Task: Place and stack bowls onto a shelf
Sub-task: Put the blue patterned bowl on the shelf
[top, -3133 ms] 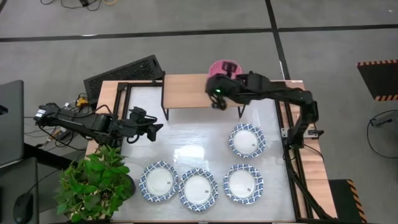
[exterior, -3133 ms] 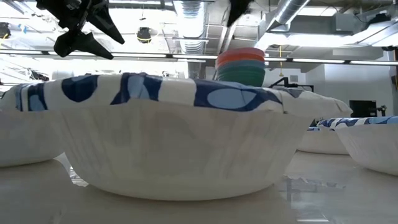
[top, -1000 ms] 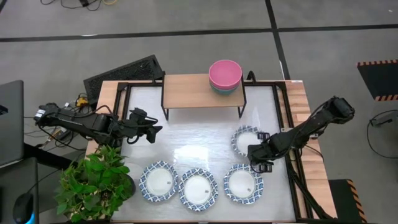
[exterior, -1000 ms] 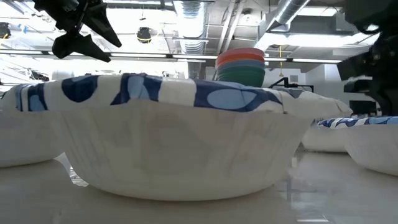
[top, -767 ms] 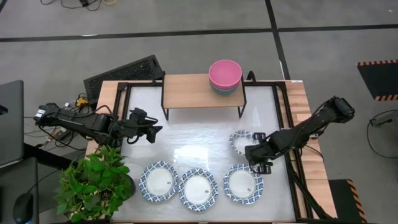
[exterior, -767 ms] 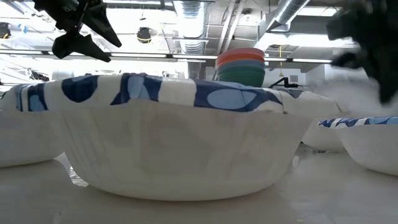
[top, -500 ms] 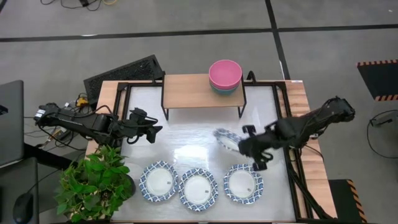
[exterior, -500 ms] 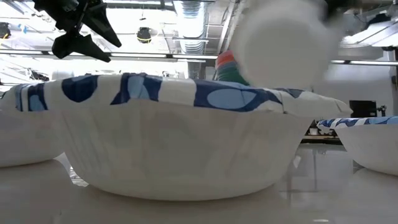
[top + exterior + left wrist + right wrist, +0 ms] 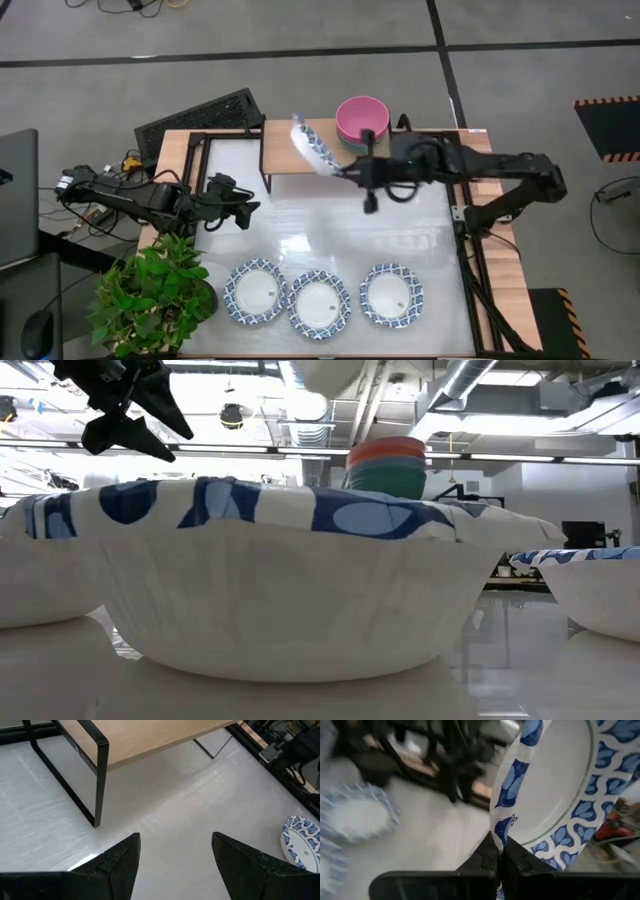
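My right gripper (image 9: 346, 172) is shut on a blue-patterned bowl (image 9: 313, 148), which stands tipped on edge in the air above the front of the wooden shelf (image 9: 290, 150). A pink bowl (image 9: 362, 118) sits nested in a green one at the shelf's right end. Three more patterned bowls (image 9: 254, 291) (image 9: 319, 303) (image 9: 391, 293) rest on their bases along the table's near side. My left gripper (image 9: 245, 208) hangs open over the table's left part, holding nothing. In the low view the held bowl's white underside (image 9: 325, 375) shows at the top. My right gripper pinches the patterned bowl's rim (image 9: 501, 831) between its two fingers (image 9: 484, 859); the rim's edge runs into the closed jaws. It comes at the bowl from the table's right side, roughly level. The bowl is lifted clear, steeply tilted, white inside facing the wrist camera.
A potted plant (image 9: 150, 295) stands at the table's near left corner. A dark keyboard (image 9: 200, 115) lies beyond the far left corner. A black metal frame (image 9: 455, 215) runs along the table's sides. Bare tabletop (image 9: 300, 225) lies between the shelf and the near row of bowls.
My right gripper has taken the patterned bowl from the table's right part. It has lifted the bowl clear and carried it toward the far edge and leftward to the shelf. The bowl has tipped from flat onto its edge. My left arm has kept still.
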You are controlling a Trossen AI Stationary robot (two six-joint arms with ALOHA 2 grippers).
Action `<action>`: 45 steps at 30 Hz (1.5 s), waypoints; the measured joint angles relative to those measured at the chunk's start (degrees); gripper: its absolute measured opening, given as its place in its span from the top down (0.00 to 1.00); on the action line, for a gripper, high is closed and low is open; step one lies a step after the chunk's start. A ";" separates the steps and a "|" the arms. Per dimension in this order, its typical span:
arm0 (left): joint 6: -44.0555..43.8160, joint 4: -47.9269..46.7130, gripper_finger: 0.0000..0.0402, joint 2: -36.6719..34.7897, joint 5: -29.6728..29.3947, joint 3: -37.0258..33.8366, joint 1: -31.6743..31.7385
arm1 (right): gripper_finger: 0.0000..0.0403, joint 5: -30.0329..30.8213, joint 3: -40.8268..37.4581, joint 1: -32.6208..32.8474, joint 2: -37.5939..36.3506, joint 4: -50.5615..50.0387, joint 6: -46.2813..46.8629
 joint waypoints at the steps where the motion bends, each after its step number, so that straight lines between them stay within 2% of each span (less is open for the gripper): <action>1: 0.00 -0.02 0.42 -0.02 -0.11 0.00 0.00 | 0.94 -0.28 -0.12 -1.14 1.34 1.19 -1.76; 4: 0.00 0.00 0.42 0.00 -0.32 0.00 0.00 | 0.94 -1.62 2.19 -3.68 6.36 5.46 -6.40; 7: -0.35 -0.11 0.42 -0.01 -0.32 0.00 0.00 | 0.95 -1.60 7.77 -4.93 12.78 4.35 -9.92; 10: -0.42 -0.12 0.42 -0.02 -0.32 0.00 0.02 | 0.95 -1.28 14.21 -6.01 18.89 -1.29 -14.20; 15: -0.44 -0.14 0.42 0.00 -0.47 0.00 0.02 | 0.94 8.21 25.06 -7.75 28.13 -12.07 -21.51; 22: -0.44 -0.11 0.42 -0.01 -0.47 0.00 0.03 | 0.94 14.28 34.42 -8.81 38.10 -23.36 -28.12; 30: -0.44 -0.15 0.42 -0.01 -0.77 0.00 0.04 | 0.94 22.70 34.79 -9.79 43.33 -29.13 -35.08; 36: -0.44 -0.28 0.42 -0.02 -1.37 0.00 0.04 | 0.92 28.92 34.79 -10.57 45.64 -30.34 -35.95; 45: -0.44 -0.52 0.42 0.00 -1.35 0.00 0.07 | 0.86 28.20 34.79 -11.04 44.85 -29.87 -33.58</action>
